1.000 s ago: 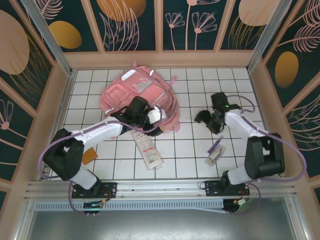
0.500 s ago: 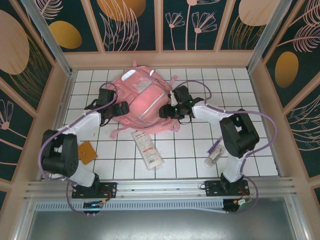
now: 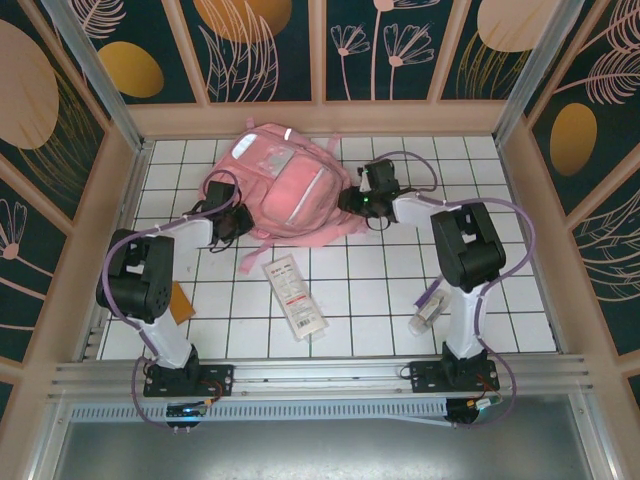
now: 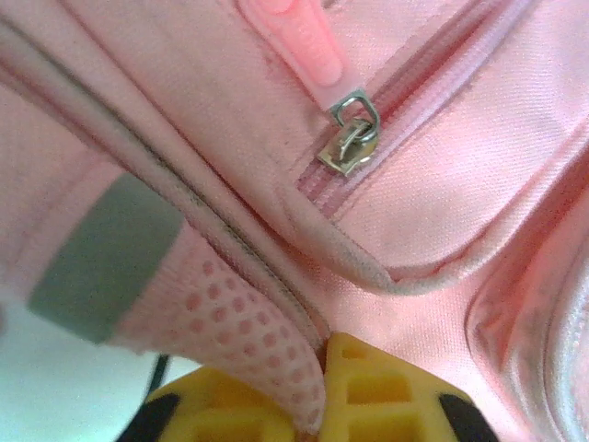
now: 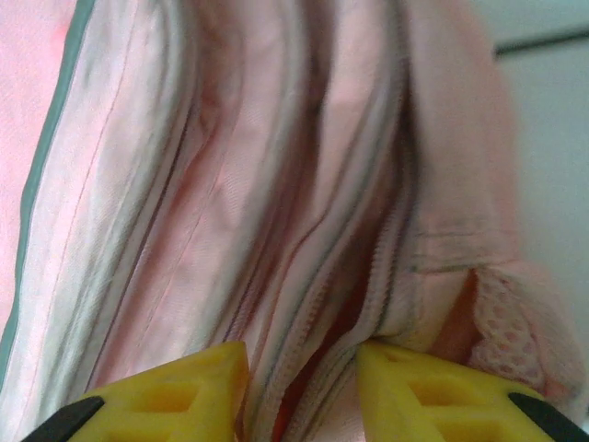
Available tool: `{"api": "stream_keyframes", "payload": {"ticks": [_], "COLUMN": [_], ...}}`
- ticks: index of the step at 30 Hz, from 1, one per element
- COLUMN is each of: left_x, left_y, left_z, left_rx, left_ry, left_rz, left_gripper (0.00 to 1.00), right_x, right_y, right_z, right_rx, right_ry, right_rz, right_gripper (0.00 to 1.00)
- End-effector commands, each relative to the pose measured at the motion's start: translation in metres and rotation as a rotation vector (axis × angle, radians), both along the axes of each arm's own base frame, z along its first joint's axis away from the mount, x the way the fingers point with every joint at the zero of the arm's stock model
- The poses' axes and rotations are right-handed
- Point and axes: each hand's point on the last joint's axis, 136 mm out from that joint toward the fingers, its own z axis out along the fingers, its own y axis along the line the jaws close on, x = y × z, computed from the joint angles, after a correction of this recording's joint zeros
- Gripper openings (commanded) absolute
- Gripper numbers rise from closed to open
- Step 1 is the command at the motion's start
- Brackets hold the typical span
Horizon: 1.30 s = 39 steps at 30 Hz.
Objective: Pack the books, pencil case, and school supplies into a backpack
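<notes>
Backpack (image 3: 285, 185) shifted back-left; left gripper (image 4: 322, 373) pinches its mesh, right gripper (image 5: 302, 382) spread astride its zip; pencil case (image 3: 296, 297) print unreadable

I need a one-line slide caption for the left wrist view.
Left gripper pinching the mesh edge of the soft pink fabric backpack, near its silver metal zipper slider.

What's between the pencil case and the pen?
Nothing. In the top view only bare table tiles separate the pencil case from the pen.
</notes>
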Motion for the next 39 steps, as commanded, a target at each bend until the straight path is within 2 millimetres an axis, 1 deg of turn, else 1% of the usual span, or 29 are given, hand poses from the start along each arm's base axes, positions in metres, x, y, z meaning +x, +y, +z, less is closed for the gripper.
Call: {"api": "stream_keyframes", "payload": {"ticks": [1, 3, 4, 5, 6, 7, 9, 10, 12, 13, 14, 16, 18, 20, 21, 23, 24, 27, 29, 31, 32, 33, 35, 37, 39], "left_x": [-0.029, -0.032, -0.034, -0.034, -0.033, -0.033, -0.030, -0.028, -0.027, -0.020, -0.018, -0.016, -0.014, -0.013, -0.012, -0.012, -0.013, -0.018, -0.022, -0.025, -0.025, -0.030, -0.033, -0.037, -0.039], "left_y": [-0.019, -0.034, -0.039, -0.044, -0.047, -0.049, -0.051, -0.053, -0.059, -0.063, -0.066, -0.070, -0.075, -0.080, -0.082, -0.085, -0.087, -0.089, -0.090, -0.091, -0.092, -0.090, -0.088, -0.090, -0.093], "left_z": [0.003, 0.016, 0.023, 0.030, 0.035, 0.040, 0.048, 0.052, 0.056, 0.067, 0.071, 0.078, 0.084, 0.087, 0.089, 0.093, 0.094, 0.097, 0.101, 0.105, 0.110, 0.101, 0.097, 0.094, 0.093], "left_rx": [-0.040, -0.079, -0.094, -0.116, -0.138, -0.163, -0.199, -0.219, -0.254, -0.277, -0.296, -0.339, -0.387, -0.425, -0.438, -0.461, -0.466, -0.478, -0.498, -0.518, -0.526, -0.514, -0.497, -0.499, -0.510], "left_ry": [0.068, 0.058, 0.053, 0.046, 0.042, 0.041, 0.040, 0.040, 0.046, 0.028, 0.022, 0.015, 0.017, 0.031, 0.032, 0.031, 0.031, 0.033, 0.031, 0.026, 0.013, 0.029, 0.032, 0.039, 0.045], "left_rz": [-0.049, -0.067, -0.064, -0.059, -0.048, -0.034, -0.007, 0.001, 0.005, 0.004, 0.011, 0.028, 0.040, 0.051, 0.055, 0.063, 0.066, 0.068, 0.067, 0.066, 0.058, 0.058, 0.054, 0.046, 0.030], "left_gripper": [0.01, 0.00, 0.00, 0.00, 0.00, 0.00, 0.00, 0.00, 0.00, 0.00, 0.00, 0.00, 0.00, 0.00, 0.00, 0.00, 0.00, 0.00, 0.00, 0.00, 0.00, 0.00, 0.00, 0.00, 0.00], "right_x": [0.036, 0.033, 0.029, 0.020, 0.010, -0.002, -0.031, -0.051, -0.104, -0.133, -0.156, -0.188, -0.212, -0.229, -0.231, -0.227, -0.221, -0.197, -0.175, -0.158, -0.151, -0.145, -0.132, -0.123, -0.115], "right_y": [-0.007, -0.003, -0.001, -0.001, -0.001, -0.003, -0.003, 0.002, 0.020, 0.031, 0.043, 0.067, 0.094, 0.120, 0.130, 0.147, 0.152, 0.162, 0.163, 0.162, 0.162, 0.163, 0.162, 0.158, 0.158], "right_z": [0.017, 0.040, 0.058, 0.072, 0.085, 0.098, 0.117, 0.133, 0.145, 0.137, 0.130, 0.118, 0.112, 0.105, 0.100, 0.091, 0.087, 0.078, 0.077, 0.074, 0.068, 0.062, 0.057, 0.061, 0.060], "right_rx": [0.061, 0.100, 0.122, 0.138, 0.147, 0.143, 0.106, 0.068, -0.008, -0.057, -0.081, -0.047, 0.006, 0.033, 0.029, 0.013, 0.011, 0.016, -0.018, -0.056, -0.074, -0.085, -0.109, -0.134, -0.164], "right_ry": [-0.124, -0.190, -0.237, -0.280, -0.324, -0.383, -0.537, -0.689, -0.966, -1.074, -1.133, -1.130, -1.119, -1.141, -1.148, -1.162, -1.159, -1.150, -1.175, -1.186, -1.172, -1.153, -1.148, -1.174, -1.175], "right_rz": [-0.002, 0.041, 0.065, 0.085, 0.097, 0.106, 0.147, 0.221, 0.434, 0.570, 0.686, 0.876, 1.007, 1.076, 1.080, 1.052, 1.033, 0.955, 0.847, 0.778, 0.767, 0.769, 0.725, 0.676, 0.665], "right_gripper": [0.43, 0.50, 0.55, 0.60, 0.62, 0.63, 0.65, 0.67, 0.66, 0.64, 0.61, 0.57, 0.55, 0.53, 0.50, 0.46, 0.45, 0.34, 0.33, 0.33, 0.33, 0.33, 0.32, 0.33, 0.35]}}
